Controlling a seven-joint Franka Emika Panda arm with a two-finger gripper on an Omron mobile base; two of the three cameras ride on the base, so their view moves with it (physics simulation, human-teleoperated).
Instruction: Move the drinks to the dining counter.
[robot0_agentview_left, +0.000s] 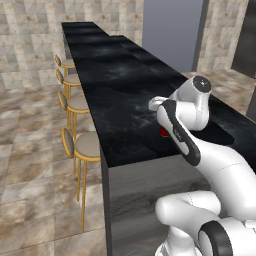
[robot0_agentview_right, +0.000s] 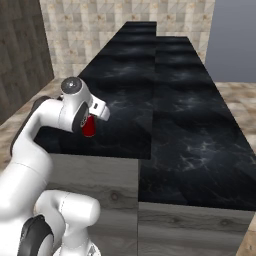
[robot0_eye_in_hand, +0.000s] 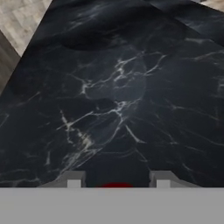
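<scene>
A red can (robot0_agentview_right: 89, 128) with only a sliver showing in the left base view (robot0_agentview_left: 164, 131) hangs under my hand, low over the dining counter (robot0_agentview_right: 190, 125). My gripper (robot0_agentview_right: 90, 122) is shut on it. In the hand view the can's red top (robot0_eye_in_hand: 116, 186) peeks up between my two fingertips (robot0_eye_in_hand: 74, 179), with the gripper (robot0_eye_in_hand: 117, 180) looking along the black, white-veined counter top (robot0_eye_in_hand: 113, 87). The can is over the raised level, beside the step down to the lower one. My arm hides most of the can.
Several gold-legged bar stools (robot0_agentview_left: 87, 145) line the left side of the counter. The counter's near end and grey panelled side (robot0_agentview_left: 145, 195) lie just in front of my base. A grey wall panel (robot0_agentview_left: 172, 30) stands at the back.
</scene>
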